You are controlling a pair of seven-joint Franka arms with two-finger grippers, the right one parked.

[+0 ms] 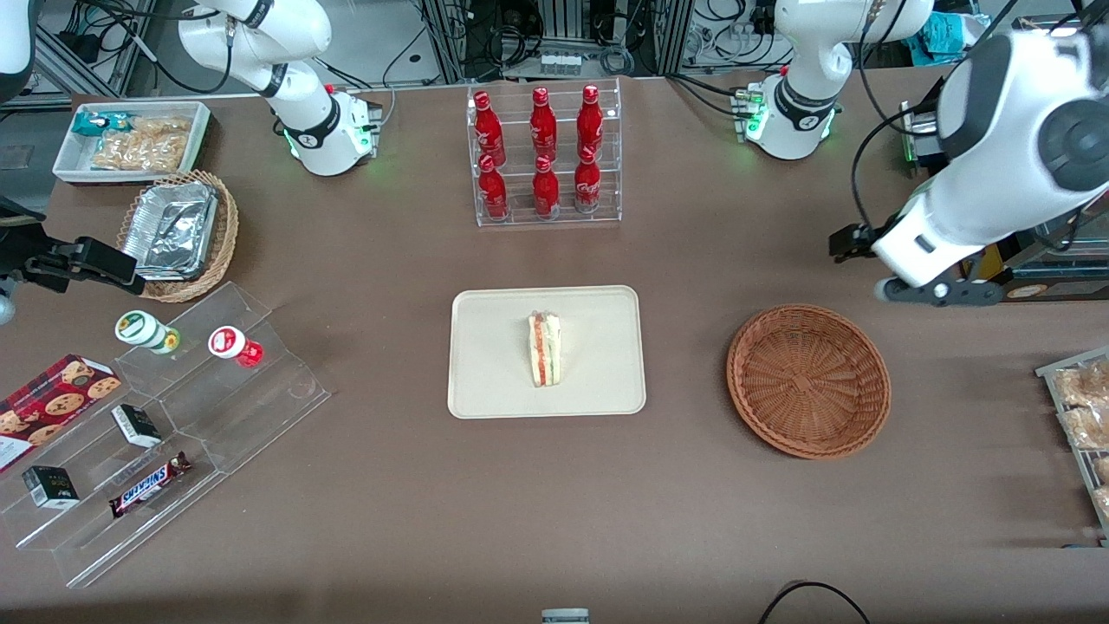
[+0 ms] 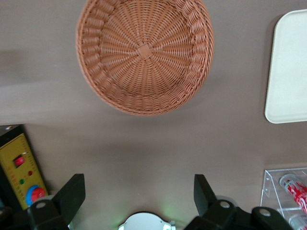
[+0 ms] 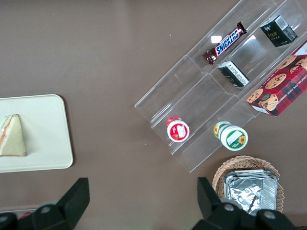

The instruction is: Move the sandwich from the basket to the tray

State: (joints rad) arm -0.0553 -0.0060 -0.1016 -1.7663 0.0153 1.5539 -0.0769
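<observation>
Front view:
- Tray (image 1: 485, 381): cream, rectangular, mid-table, nearer the camera than the acrylic rack of red bottles (image 1: 546, 156).
- Sandwich (image 1: 545, 349): wrapped wedge lying on the tray near its middle, filling stripe showing.
- Basket (image 1: 807, 379): reddish-brown wicker, nothing in it, beside the tray toward the working arm's end of the table, apart from it.
- Gripper (image 1: 858, 241): raised clear of the table, farther from the camera than the basket, holding nothing.

Left wrist view:
- Gripper (image 2: 139, 191): fingers (image 2: 72, 194) spread wide apart over bare tabletop.
- Basket (image 2: 145, 52): inside bare.
- Tray (image 2: 288, 72): two rounded corners in sight.

Right wrist view:
- Sandwich (image 3: 12, 136): on the tray (image 3: 53, 139).
- Clear stepped stand (image 3: 211, 91): carries a Snickers bar (image 3: 225, 44), small boxes and two round tubs.
</observation>
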